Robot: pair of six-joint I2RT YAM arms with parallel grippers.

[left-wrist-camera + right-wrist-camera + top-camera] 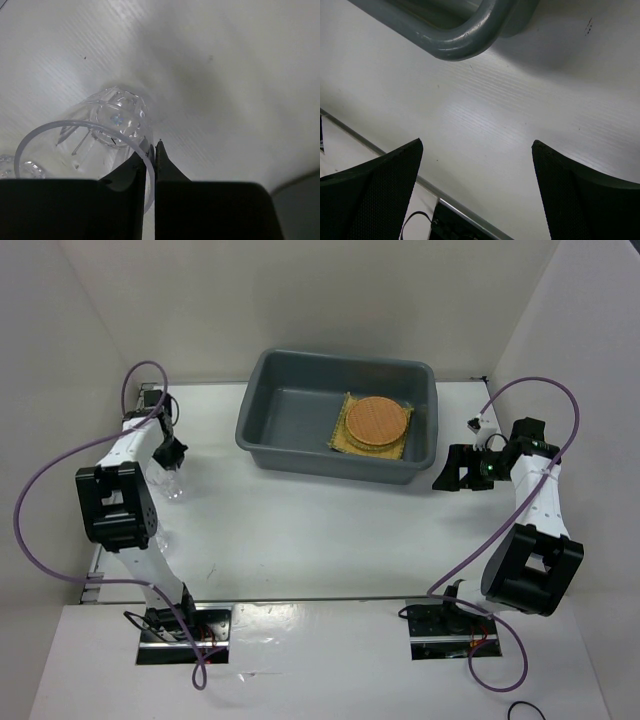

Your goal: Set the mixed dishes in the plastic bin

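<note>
Left gripper (151,150) clamped on the rim of a small clear glass cup (107,125).
The cup sat at the table's left side. In the top view the large grey-blue plastic bin (300,455) lay towards three o'clock from it, with the right gripper (477,145) spread wide beside the bin's far corner.

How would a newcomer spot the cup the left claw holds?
Start at the grey bin, then go left to the table's left edge, beneath the left claw. The clear glass cup there has its rim pinched in the claw; the other glass beside it sits free.
</note>
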